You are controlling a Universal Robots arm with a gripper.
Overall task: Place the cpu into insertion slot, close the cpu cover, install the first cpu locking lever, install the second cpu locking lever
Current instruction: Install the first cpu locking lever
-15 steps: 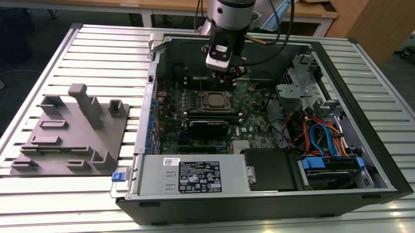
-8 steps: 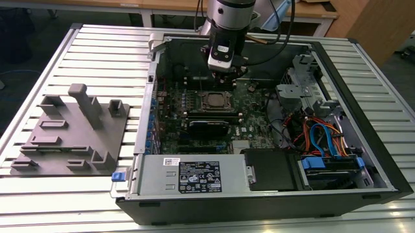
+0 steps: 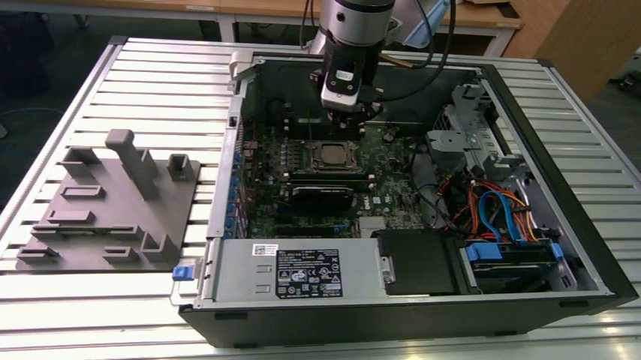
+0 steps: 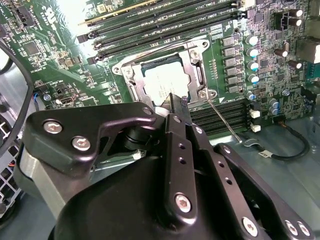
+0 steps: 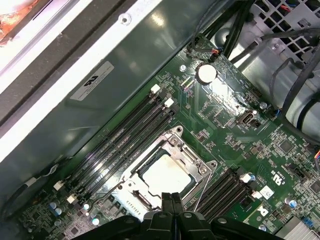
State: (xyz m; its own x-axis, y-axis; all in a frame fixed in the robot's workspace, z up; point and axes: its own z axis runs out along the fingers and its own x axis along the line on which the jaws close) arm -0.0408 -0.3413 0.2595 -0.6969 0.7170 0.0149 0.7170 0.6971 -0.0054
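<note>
Exterior view: my gripper (image 3: 350, 111) hangs over the insertion slot (image 3: 331, 156), hemmed by the case (image 3: 401, 322) walls. Second wrist view: fingers (image 4: 180, 125) pressed together, holding nothing; the cpu (image 4: 162, 80) lies seated under the cpu cover (image 4: 196, 67), apparently down. A loose lever (image 4: 222, 120) juts out; a sideways slip risks striking capacitors (image 4: 252, 55). First wrist view: memory slots (image 5: 125, 135) crowd both sides; I judge free room upward only.

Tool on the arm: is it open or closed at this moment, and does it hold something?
Tool: closed, fingers pressed together, nothing visible between them, close to the cpu.
</note>
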